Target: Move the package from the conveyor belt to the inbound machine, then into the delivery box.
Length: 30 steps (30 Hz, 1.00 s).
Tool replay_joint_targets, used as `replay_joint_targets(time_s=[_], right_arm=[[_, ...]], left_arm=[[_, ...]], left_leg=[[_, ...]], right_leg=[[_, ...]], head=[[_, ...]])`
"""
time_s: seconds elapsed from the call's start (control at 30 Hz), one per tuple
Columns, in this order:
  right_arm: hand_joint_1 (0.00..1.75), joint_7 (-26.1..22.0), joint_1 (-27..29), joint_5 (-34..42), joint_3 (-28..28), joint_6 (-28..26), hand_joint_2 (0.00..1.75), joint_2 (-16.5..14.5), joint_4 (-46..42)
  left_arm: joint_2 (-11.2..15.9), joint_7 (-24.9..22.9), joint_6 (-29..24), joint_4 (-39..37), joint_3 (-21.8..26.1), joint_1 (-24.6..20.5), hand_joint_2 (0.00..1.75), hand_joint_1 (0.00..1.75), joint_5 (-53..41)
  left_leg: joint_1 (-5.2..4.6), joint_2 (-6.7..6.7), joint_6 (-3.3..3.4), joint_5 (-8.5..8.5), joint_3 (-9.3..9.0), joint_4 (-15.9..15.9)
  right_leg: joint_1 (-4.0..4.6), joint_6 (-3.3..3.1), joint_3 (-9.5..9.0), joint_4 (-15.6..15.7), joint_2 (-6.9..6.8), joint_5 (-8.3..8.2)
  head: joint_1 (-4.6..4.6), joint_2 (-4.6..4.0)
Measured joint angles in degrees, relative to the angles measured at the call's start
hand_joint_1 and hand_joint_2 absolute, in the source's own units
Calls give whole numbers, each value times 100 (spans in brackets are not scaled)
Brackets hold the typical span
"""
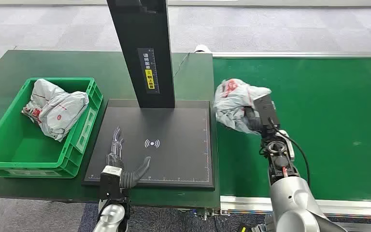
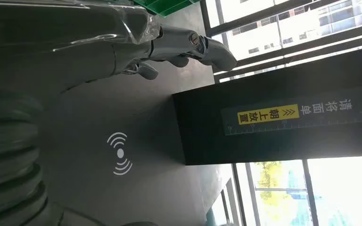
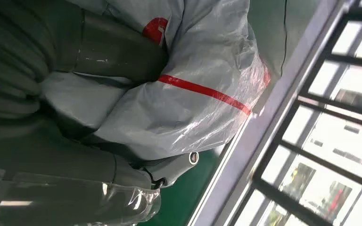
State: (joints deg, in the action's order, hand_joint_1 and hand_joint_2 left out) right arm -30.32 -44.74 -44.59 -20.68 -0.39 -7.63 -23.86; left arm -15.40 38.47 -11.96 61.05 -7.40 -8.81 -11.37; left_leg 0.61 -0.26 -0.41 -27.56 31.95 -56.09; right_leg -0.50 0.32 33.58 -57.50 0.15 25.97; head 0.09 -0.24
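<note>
A grey plastic package (image 1: 234,104) with red markings is gripped by my right hand (image 1: 258,118) over the left end of the green conveyor belt (image 1: 319,121), close to the scanner plate's right edge. Up close, its fingers (image 3: 122,52) wrap the crinkled bag (image 3: 202,94). My left hand (image 1: 121,159) lies open over the near left part of the black inbound machine plate (image 1: 174,145), fingers (image 2: 188,44) stretched out, holding nothing. The green delivery box (image 1: 9,150) stands left of the plate.
The machine's black post (image 1: 145,53) rises from the plate's far edge, with a yellow label (image 2: 264,115). Two grey packages (image 1: 53,108) lie in the green box. A signal symbol (image 1: 151,143) marks the plate's middle. The table's front edge runs just below the plate.
</note>
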Motion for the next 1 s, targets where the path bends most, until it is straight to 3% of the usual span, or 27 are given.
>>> replay_joint_targets(time_s=[0.27,0.53,0.57,0.67,0.7,0.87,1.0], right_arm=[[175,-53,13,-165,1158,1051,175,-607,159],[175,107,14,124,2020,1336,175,-808,293],[150,121,14,192,2070,1376,175,-802,308],[19,181,15,284,2203,1386,175,-788,346],[0,203,15,296,2244,1358,175,-784,356],[0,119,17,579,2376,1022,175,-765,374],[0,-491,16,1369,2376,701,175,-727,246]], left_arm=[[65,28,8,210,68,-4,175,0,17],[139,91,61,278,97,-51,175,0,98],[144,110,61,258,97,-73,175,0,117],[149,141,61,193,97,-146,175,0,161],[150,145,60,175,96,-165,175,0,171],[156,150,17,96,92,-240,175,0,230],[186,156,-90,36,87,-249,175,0,324]], left_leg=[[-1,-1,0,0,6,-1],[-2,-2,0,0,5,-2],[-2,-2,0,0,5,-2],[-2,-2,0,0,4,-3],[-2,-2,0,0,4,-3],[-1,-2,0,0,4,-2],[-2,-2,1,1,4,-3]], right_leg=[[-1,0,5,0,-2,1],[-1,0,6,1,-4,0],[-2,0,7,1,-3,0],[-2,0,7,1,-3,0],[-2,0,7,1,-3,0],[-1,0,6,1,-3,0],[-1,0,6,1,-3,0]], head=[[0,0],[2,0],[2,0],[2,0],[1,0],[2,0],[2,0]])
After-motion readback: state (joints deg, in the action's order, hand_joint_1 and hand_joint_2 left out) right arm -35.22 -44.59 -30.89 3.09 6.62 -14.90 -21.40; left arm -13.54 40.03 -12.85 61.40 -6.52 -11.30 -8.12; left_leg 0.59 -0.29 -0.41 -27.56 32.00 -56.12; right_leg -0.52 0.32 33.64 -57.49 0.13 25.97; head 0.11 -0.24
